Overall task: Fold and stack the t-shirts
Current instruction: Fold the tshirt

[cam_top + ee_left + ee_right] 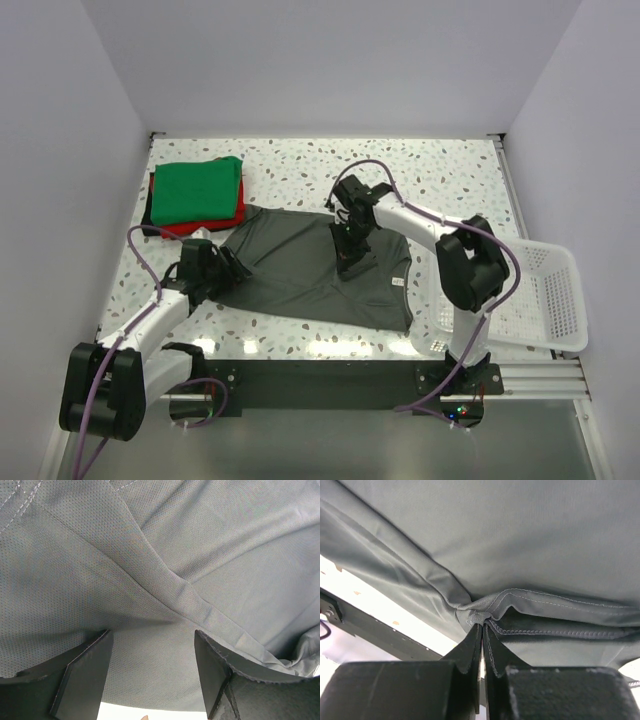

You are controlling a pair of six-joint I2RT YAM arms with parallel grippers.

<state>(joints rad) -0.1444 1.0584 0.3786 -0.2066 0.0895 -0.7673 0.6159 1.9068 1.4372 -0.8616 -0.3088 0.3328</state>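
The dark charcoal-grey t-shirt [290,275] lies spread in the middle of the table. The bright green shirt [197,190] lies folded on the folded red shirt [218,223] at the back left. My left gripper [232,268] is at the grey shirt's left edge. Its jaws stand open [152,650] with grey cloth [165,555] spanning the gap between the fingers [85,675]. My right gripper [350,262] is over the shirt's middle. It is shut [482,625] on a bunched stitched hem of the grey shirt [520,540].
A white mesh basket [548,300] stands on the table at the right, overlapping the table's edge. White walls close in the speckled table [430,170] on three sides. A black rail [330,375] runs along the near edge.
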